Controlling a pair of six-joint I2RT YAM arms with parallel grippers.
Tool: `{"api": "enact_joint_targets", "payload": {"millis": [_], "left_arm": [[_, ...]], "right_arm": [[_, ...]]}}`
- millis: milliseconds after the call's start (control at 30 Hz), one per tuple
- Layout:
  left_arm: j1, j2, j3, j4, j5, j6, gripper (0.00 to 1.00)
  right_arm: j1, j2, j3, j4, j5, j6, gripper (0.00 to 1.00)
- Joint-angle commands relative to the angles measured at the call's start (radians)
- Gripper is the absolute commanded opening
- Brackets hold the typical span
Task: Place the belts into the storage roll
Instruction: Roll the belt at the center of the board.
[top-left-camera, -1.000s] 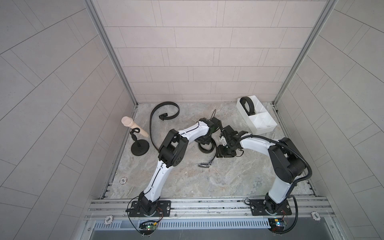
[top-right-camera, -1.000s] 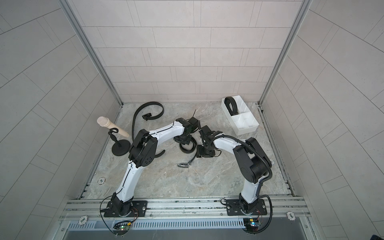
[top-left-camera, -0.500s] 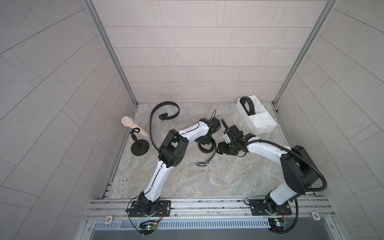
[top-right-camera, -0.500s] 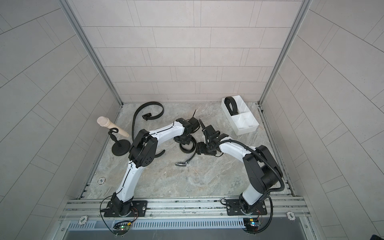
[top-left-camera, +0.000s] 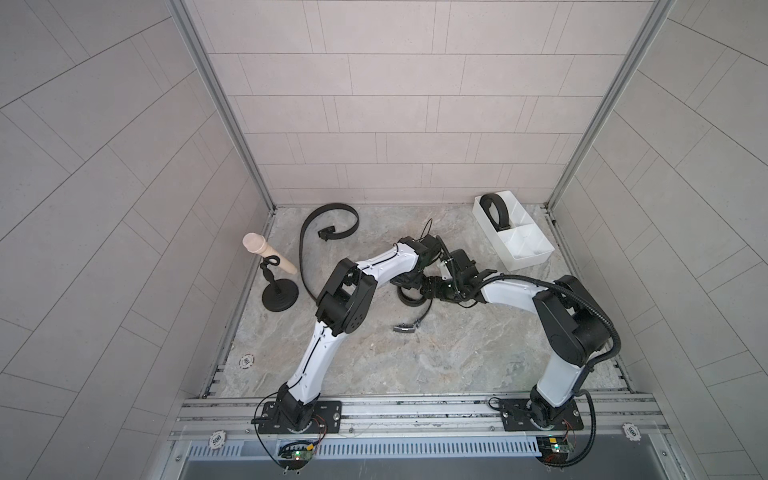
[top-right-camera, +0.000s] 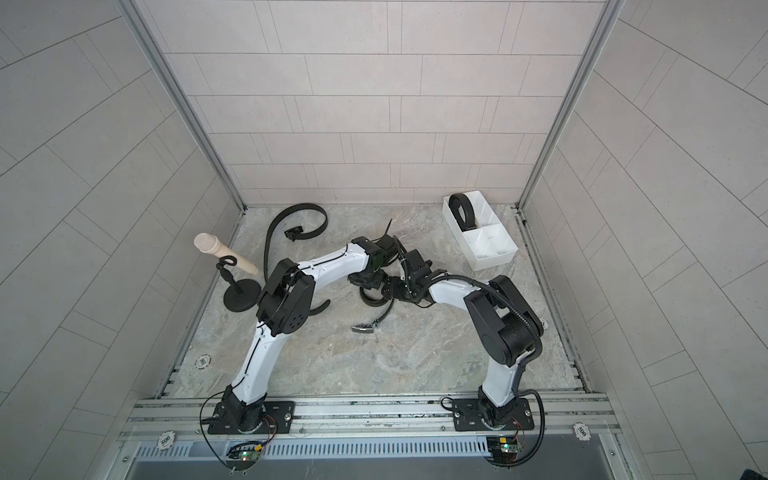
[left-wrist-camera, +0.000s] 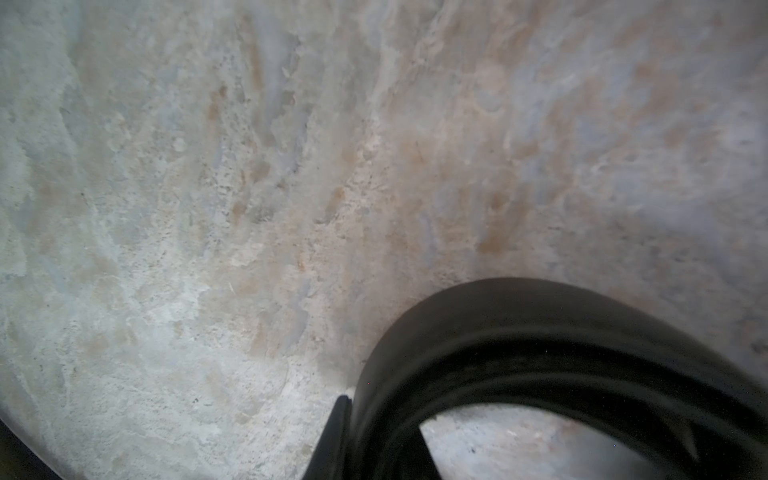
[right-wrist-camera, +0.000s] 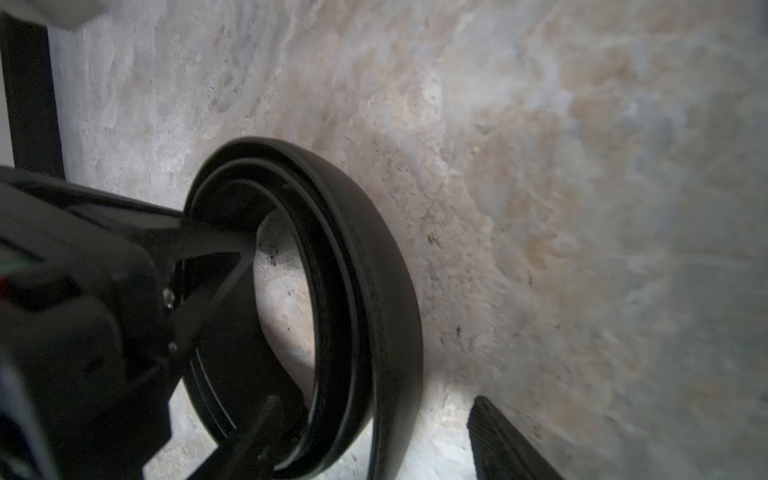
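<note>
A coiled black belt stands on edge mid-floor, its buckle end trailing forward. My left gripper is shut on the coil's wall. My right gripper is open and straddles the same coil: one finger is inside the ring and the other is outside, apart from the strap. The storage roll sits at the back right with another coiled belt in its far compartment. A third belt lies in a loose curve at the back left.
A black round-based stand with a beige peg stands by the left wall. Both wrists crowd together over the coil. The walls close in on three sides, and the mounting rail runs along the front.
My right gripper has opened wider and settled round the coil's wall, its arm shifting about. The left gripper and the coil have stayed put.
</note>
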Motion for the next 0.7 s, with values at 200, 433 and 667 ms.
{"api": "enact_joint_targets", "payload": {"millis": [200,433,667], "left_arm": [[-0.035,0.052,-0.031,0.066,0.124,-0.03,0.0],[-0.033,0.053,-0.031,0.071,0.136,-0.034,0.0],[-0.028,0.033,-0.086,0.111,0.18,-0.053,0.0]], "right_arm": [[0.026,0.06,0.068,0.018,0.044,-0.001,0.6],[0.116,0.079,0.049,0.039,0.1,0.071,0.5],[0.164,0.076,-0.025,0.105,0.198,0.203,0.39]]}}
